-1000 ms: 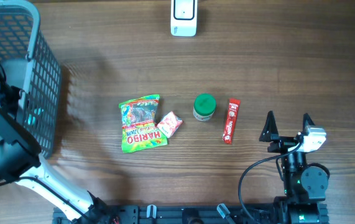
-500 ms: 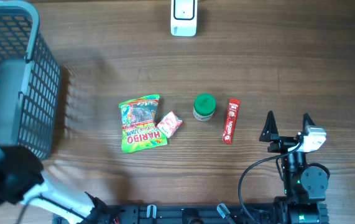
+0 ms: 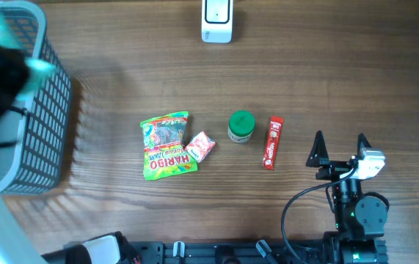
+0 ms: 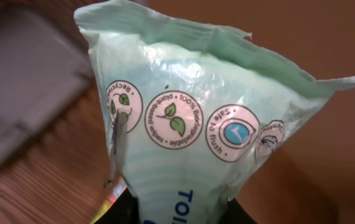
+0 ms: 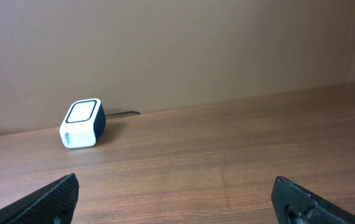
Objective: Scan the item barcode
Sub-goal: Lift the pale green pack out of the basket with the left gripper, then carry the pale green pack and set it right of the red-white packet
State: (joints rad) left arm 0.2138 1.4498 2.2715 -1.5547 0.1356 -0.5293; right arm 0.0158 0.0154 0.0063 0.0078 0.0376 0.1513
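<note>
Pale green soft plastic wipes pack (image 4: 196, 143), pinched around its middle in the left pincer (image 4: 183, 214), looks light, floppy, slippery: best gripped mid-body.

You have a brown wood-grain table (image 3: 356, 73) in front of you. At its left end stands a grey mesh basket (image 3: 51, 103). A white scanner (image 3: 216, 20) sits at the middle of the far edge. Across the centre lies a row: a green candy bag (image 3: 167, 145), a small pink-and-white packet (image 3: 200, 146) against its right edge, an upright green-lidded jar (image 3: 241, 126), and a red stick packet (image 3: 273, 142) just beside the jar.
</note>
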